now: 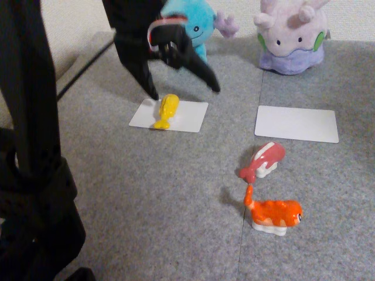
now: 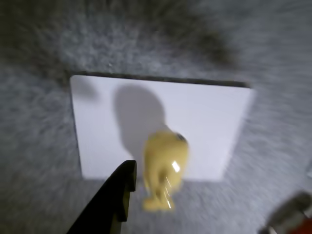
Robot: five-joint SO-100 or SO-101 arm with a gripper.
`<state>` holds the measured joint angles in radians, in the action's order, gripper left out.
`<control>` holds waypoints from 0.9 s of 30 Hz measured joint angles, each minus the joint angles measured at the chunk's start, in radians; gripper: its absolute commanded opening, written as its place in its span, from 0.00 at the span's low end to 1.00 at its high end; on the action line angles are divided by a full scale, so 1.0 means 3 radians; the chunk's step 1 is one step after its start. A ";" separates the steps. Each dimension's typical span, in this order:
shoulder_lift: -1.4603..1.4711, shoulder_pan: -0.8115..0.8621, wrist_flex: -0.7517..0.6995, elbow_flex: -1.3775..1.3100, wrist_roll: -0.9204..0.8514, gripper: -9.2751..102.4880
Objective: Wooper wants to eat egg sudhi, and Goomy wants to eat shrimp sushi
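From my remote station: a pink-red toy (image 1: pixel 262 160) and shrimp sushi (image 1: pixel 274 214) lie apart on grey carpet (image 1: pixel 176 193); my gripper (image 1: pixel 183 92) hangs open above the egg sushi (image 1: pixel 167 110) on its white card (image 1: pixel 190 117).

In the fixed view the blue plush (image 1: pixel 196 26) sits at 12 o'clock with the lilac plush (image 1: pixel 291 36) at 1 o'clock beside it, both upright and facing the camera. The yellow egg piece (image 1: pixel 168 110) lies on the left white card (image 1: pixel 179 120), tail over its near edge. The orange shrimp piece (image 1: pixel 274 215) stands at 5 o'clock on the grey surface (image 1: pixel 146 193), tail upturned.
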<state>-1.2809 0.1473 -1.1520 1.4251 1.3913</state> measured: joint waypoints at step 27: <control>-0.2199 0.2071 -0.1739 0.0654 -0.0828 0.48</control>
<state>-1.9405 0.7685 -1.6736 1.6214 1.1428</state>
